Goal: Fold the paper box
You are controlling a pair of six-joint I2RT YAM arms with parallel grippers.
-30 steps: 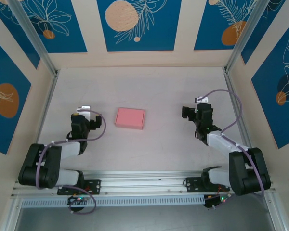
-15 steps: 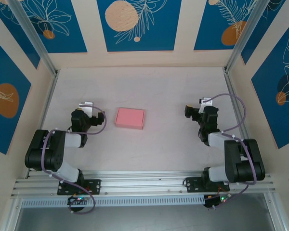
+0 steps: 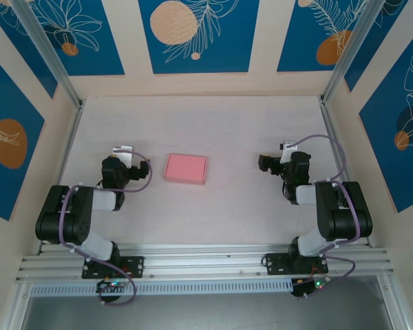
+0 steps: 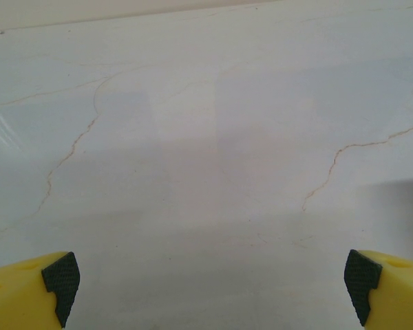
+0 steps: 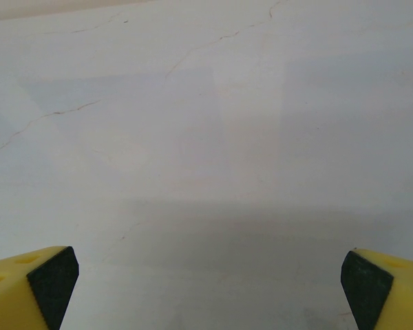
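The paper box is a flat pink rectangle lying on the pale table between the two arms. My left gripper rests to the left of it, about a hand's width away, not touching. My right gripper sits further off on the right side. In the left wrist view the left gripper is open, its yellow fingers with black pads far apart over bare table. The right gripper is open too in the right wrist view, with pads wide apart and nothing between them.
Both arms are folded back close to their bases on the metal rail at the near edge. Side walls with aluminium posts and a back wall bound the table.
Both arms have shifted only slightly, staying folded near their bases, the left one now still, the right one still settling. The pink box has not moved. Both grippers stay open.
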